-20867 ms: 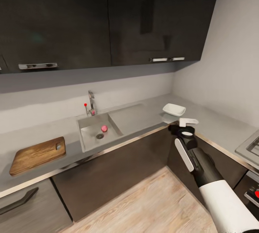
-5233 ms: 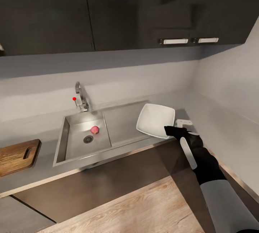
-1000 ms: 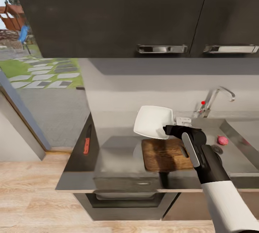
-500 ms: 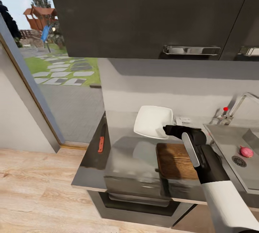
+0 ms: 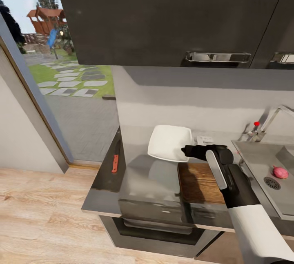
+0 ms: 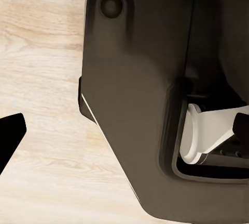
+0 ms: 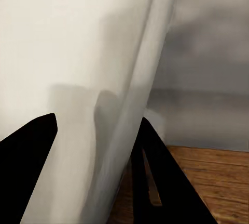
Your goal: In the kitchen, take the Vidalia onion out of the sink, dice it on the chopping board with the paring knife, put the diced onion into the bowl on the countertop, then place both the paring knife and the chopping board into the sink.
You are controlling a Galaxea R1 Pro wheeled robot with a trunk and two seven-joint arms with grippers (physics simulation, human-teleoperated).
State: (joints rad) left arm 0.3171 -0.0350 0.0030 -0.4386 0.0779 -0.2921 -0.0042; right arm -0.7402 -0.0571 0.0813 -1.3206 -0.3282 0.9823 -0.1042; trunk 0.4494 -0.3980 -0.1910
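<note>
Bare countertop [image 5: 141, 176] lies between paring knife [image 5: 115, 160] and chopping board [image 5: 200, 182].

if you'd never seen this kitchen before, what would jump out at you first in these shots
The shallow white squarish bowl held tilted above the glossy dark grey countertop, clamped at its rim by the black right gripper. Just beneath it lies the dark brown wooden chopping board. Two red accents follow: the red-orange-handled paring knife at the counter's left edge by the window, and the small pinkish-red onion in the grey steel sink on the right.
</note>
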